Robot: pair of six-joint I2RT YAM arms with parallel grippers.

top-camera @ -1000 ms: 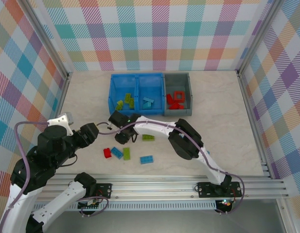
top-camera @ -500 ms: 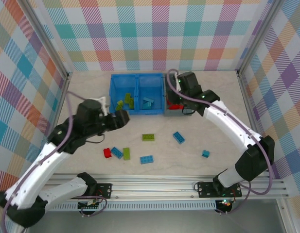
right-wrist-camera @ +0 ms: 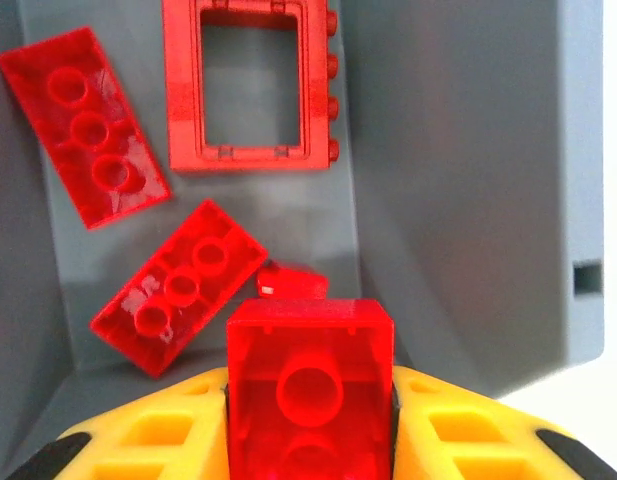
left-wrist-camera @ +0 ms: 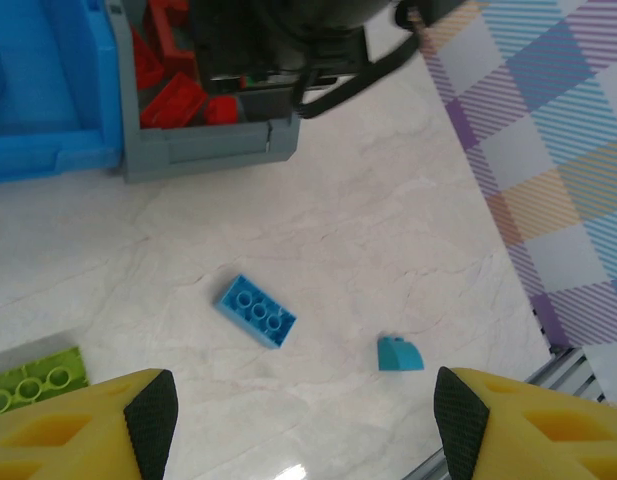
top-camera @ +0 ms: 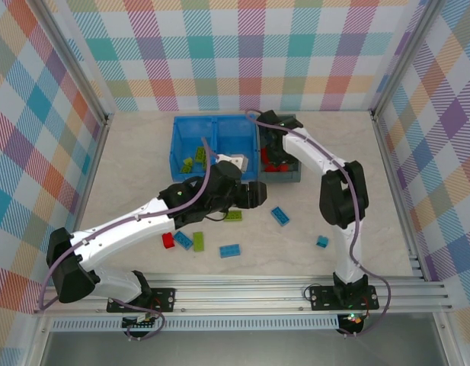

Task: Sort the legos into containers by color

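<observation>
A pale, marble-veined table forms the floor of a cell walled in pastel plaid, with aluminium posts at the corners and rails along the near edge.

Two arms are in view. The left arm lies stretched across the table toward the dark grey bin. The left gripper hovers over the surface just in front of that bin, its yellow fingers spread wide apart. The right arm bends up and over into the grey bin, where the right gripper is pinching one red brick.

There are two containers: the grey bin, and a blue two-compartment bin touching its left side. Lime bricks cluster in the blue compartment farther from the grey bin, too tightly to count.

Four red pieces lie inside the grey bin: one open frame, one flat plate, one long brick and one small piece just beside the held brick.

Seven bricks lie loose on the table, all in front of the grey bin:
- Four are light blue: the nearest blue brick, a small sloped piece and two farther blue bricks.
- Two are lime: a near lime brick and a far lime brick.
- One loose red brick lies farthest off
</observation>
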